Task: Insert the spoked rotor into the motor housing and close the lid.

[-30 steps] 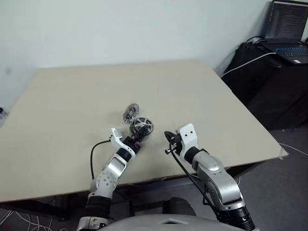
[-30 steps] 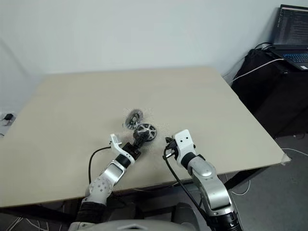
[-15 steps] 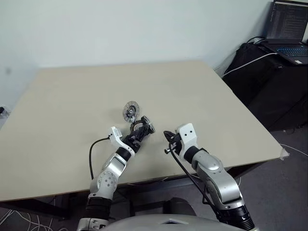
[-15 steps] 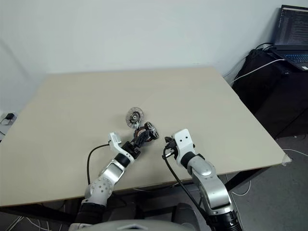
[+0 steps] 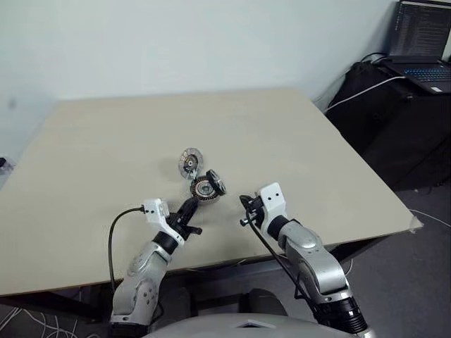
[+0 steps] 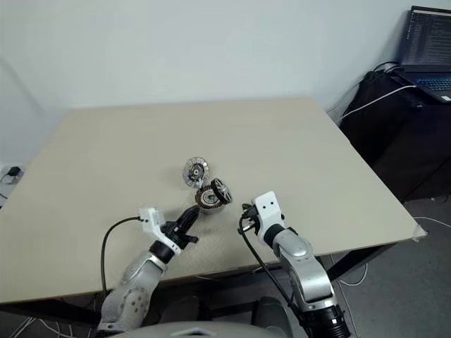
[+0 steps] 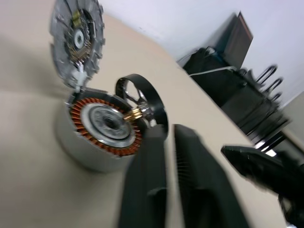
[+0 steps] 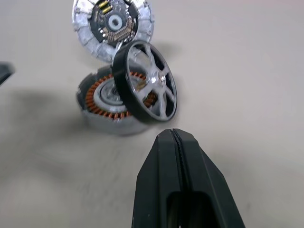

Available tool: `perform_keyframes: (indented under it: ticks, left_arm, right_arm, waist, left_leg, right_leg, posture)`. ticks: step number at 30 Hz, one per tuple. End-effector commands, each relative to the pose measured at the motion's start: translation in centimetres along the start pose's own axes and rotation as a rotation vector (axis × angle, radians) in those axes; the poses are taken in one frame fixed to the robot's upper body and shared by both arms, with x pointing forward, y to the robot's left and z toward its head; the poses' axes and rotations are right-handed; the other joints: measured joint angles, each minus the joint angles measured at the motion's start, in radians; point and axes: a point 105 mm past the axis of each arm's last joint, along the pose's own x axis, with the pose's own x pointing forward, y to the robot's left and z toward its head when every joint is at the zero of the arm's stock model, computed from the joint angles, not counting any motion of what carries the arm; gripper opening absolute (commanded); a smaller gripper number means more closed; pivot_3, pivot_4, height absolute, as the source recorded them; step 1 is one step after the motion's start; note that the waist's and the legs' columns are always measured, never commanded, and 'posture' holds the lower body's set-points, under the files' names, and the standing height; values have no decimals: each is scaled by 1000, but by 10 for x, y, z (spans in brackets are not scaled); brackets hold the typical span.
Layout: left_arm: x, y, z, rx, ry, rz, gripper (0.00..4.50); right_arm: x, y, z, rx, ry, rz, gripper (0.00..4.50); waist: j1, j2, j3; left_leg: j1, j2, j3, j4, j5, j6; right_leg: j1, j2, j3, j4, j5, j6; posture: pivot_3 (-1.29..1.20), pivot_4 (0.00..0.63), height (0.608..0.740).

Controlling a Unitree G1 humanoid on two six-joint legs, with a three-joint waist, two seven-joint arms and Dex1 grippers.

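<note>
The motor housing, a round shell with copper windings, sits on the table just ahead of both grippers. The spoked rotor leans tilted on its edge against the housing's right rim, not seated in it. The lid stands tilted on its edge just beyond the housing, ribbed dark-centred face toward me. My left gripper is shut and holds nothing, a short way back from the housing on its near left. My right gripper is shut and empty, near the housing's right side, pointing at the rotor.
A black cable loops beside my left arm near the table's front edge. Black bags and a laptop stand off the table's right side. A white wall backs the table.
My left gripper has let go at the housing, drawn back toward the table's near left edge, rolled, and shut. The rotor now leans on the housing. The right gripper has stayed put.
</note>
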Motion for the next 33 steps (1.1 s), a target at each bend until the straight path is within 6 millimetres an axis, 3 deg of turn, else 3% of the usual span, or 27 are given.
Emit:
perform_keyframes:
  ticks: [1,5,6,8,16,23,33]
  left_arm:
    - [-4,-11,13,236,-49,-45,27]
    - [-13,-7,-2,474,14,-38,27]
    - [-13,-5,-3,502,15,-19,1]
    - [-14,-2,-5,528,13,8,0]
    - [-16,1,-8,584,1,60,0]
    - [-14,-3,-10,577,10,49,0]
    - [-15,-15,-12,554,10,38,0]
  right_arm:
    - [9,-8,12,14,-46,-26,0]
    - [19,-6,12,5,-37,-2,0]
    - [21,-4,14,4,-40,11,179]
    - [24,1,17,-5,-45,33,625]
    - [28,34,35,-82,-76,175,3233]
    - [37,55,43,-119,-82,229,3233]
    - [56,45,47,-152,-72,133,3233]
  waist:
    - [0,1,0]
    - [3,2,-1]
    - [4,3,-1]
    - [4,3,-1]
    - [3,5,-2]
    - [4,5,-2]
    - [3,5,-2]
  left_leg:
    - [1,0,1,-1,0,0]
    - [1,0,4,-4,0,0]
    - [1,0,4,-5,0,0]
    - [1,0,5,-5,0,0]
    - [1,0,5,-5,0,0]
    - [1,0,5,-5,0,0]
    - [1,0,6,-6,0,0]
  right_leg:
    - [0,0,0,0,0,0]
    - [-2,0,2,-1,0,0]
    - [-2,0,2,-1,0,0]
    - [-3,-1,2,-1,0,-1]
    - [-3,-1,2,-1,0,-1]
    - [-3,-1,2,-1,0,-1]
    - [-4,-1,2,-1,0,-1]
  posture:
    - [0,0,740]
    - [0,0,740]
    - [0,0,740]
    - [0,0,740]
    - [0,0,740]
    - [0,0,740]
    - [0,0,740]
